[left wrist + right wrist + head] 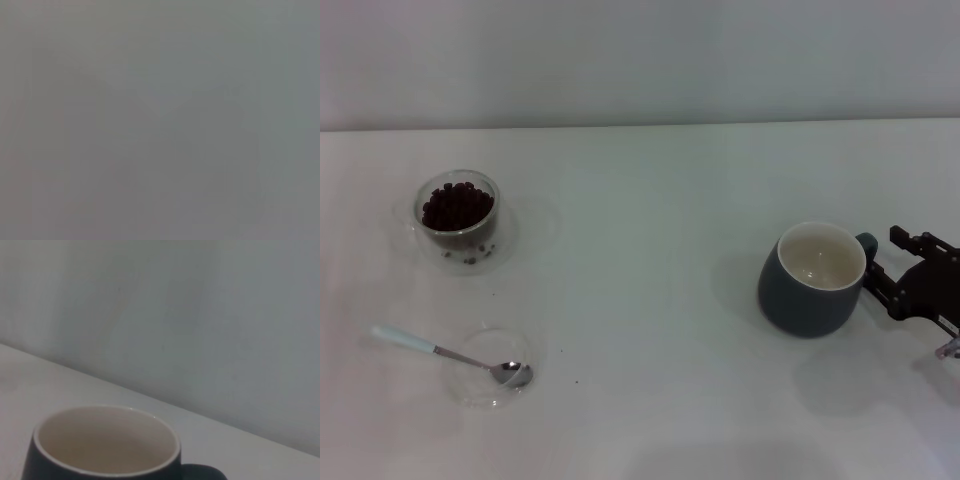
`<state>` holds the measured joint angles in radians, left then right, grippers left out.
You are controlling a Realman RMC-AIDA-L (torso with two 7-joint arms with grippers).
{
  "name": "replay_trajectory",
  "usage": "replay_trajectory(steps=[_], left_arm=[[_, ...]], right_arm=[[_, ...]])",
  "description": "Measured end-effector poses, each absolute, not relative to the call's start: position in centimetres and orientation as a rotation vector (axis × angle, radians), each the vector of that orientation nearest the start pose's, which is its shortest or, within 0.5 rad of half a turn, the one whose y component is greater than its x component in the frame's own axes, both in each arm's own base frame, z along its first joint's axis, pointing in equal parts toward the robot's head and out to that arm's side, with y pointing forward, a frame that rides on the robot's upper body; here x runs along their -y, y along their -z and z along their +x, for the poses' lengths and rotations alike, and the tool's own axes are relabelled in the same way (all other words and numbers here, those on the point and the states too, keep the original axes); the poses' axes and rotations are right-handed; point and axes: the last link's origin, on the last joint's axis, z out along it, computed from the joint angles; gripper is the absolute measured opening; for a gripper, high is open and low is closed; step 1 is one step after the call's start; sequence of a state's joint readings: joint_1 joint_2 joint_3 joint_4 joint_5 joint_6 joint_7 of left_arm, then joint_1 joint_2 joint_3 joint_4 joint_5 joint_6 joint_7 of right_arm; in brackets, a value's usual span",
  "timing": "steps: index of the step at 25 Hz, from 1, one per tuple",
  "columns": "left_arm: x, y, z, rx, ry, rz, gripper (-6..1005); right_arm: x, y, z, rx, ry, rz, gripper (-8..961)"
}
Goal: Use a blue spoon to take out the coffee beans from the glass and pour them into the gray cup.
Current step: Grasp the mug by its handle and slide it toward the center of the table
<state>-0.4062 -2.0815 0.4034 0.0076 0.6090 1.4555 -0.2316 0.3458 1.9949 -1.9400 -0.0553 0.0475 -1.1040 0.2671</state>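
The glass (457,212) stands at the far left of the table, holding a heap of dark coffee beans (456,205). Nearer the front left, the blue spoon (440,352) lies with its silver bowl in a shallow clear dish (488,368) and its pale handle sticking out over the rim. On the right sits the gray cup (812,280), cream inside and with nothing in it; the right wrist view shows the gray cup (102,450) up close. My right gripper (888,262) is open at the cup's handle (867,243). The left gripper is out of view.
A few stray beans lie in the clear saucer (470,255) under the glass. The white table (650,300) runs back to a pale wall. The left wrist view shows only a flat grey field.
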Motion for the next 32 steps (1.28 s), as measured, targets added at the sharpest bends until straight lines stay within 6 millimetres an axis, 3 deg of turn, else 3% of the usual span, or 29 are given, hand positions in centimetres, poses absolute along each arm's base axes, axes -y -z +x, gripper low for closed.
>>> replay_trajectory(steps=[5,11,14,18,32], left_arm=[[-29.3,-7.3,-37.3,0.485,0.764,-1.081,871],[-29.4,-7.4,-37.3,0.480,0.763,-1.081,871],[-29.4,-7.5,-37.3,0.479,0.763,-1.081,871],[-29.4,-7.5,-37.3,0.477,0.762,-1.080,871],[-29.3,-7.5,-37.3,0.480,0.761,-1.083,872]], right_arm=[[-28.5,2.0,38.2,-0.496,-0.408,-1.981,589],[-28.5,2.0,38.1,-0.493,-0.414,-1.981,378],[-28.4,2.1,38.0,-0.495,-0.416,-1.981,184],[-28.5,2.5,37.5,-0.500,-0.445,-1.983,96],[-29.8,5.2,34.1,-0.507,-0.535,-2.090,95]])
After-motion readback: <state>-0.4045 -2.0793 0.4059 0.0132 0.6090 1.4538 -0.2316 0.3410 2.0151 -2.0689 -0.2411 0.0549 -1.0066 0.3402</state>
